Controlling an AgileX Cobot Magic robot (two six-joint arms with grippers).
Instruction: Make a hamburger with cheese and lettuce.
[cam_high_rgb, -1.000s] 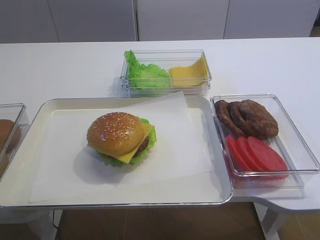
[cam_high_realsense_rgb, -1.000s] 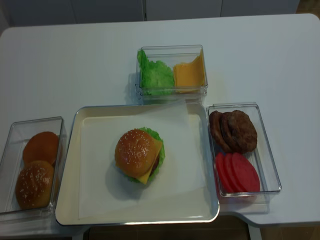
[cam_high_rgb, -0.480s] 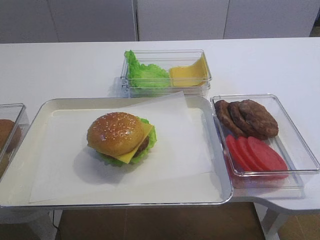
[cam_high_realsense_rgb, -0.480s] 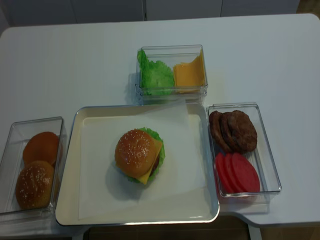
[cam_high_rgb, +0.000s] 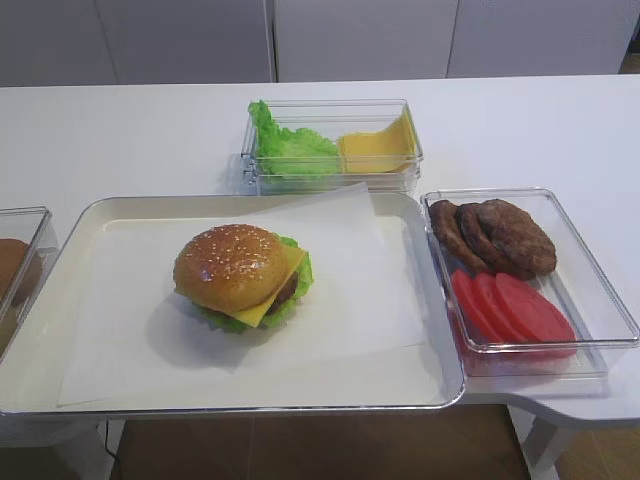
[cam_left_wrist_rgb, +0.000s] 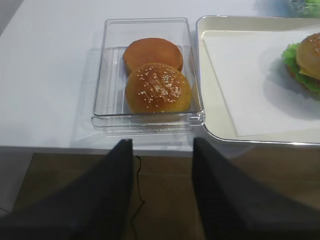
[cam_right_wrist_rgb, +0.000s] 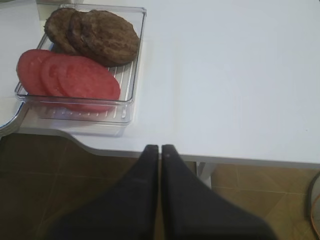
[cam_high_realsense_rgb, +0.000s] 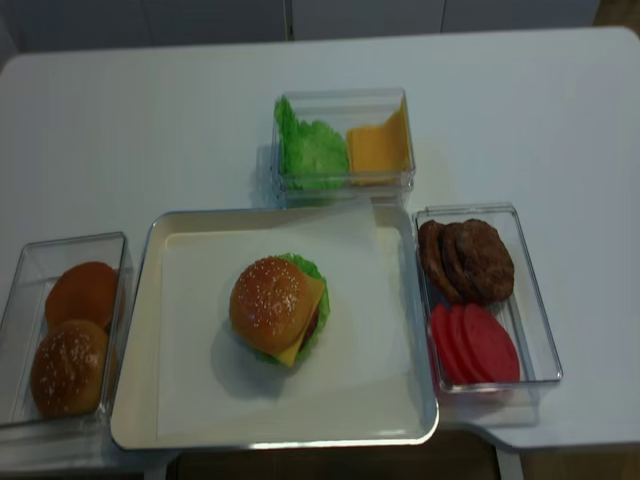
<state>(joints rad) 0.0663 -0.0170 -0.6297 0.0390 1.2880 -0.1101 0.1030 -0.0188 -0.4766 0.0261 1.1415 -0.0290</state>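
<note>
Exterior high: round sesame-seeded hamburger (cam_high_rgb: 242, 275), ruffled lettuce (cam_high_rgb: 296, 278).

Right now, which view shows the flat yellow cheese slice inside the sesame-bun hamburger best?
The exterior high view: the cheese juts out beneath the bun of the hamburger, close and sharp. The realsense view shows it smaller; the left wrist view catches only an edge; the right wrist view misses it.

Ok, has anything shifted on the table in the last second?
Nothing visibly changed. The hamburger sits where it was on the paper in the tray, and the ingredient boxes are as before.
</note>
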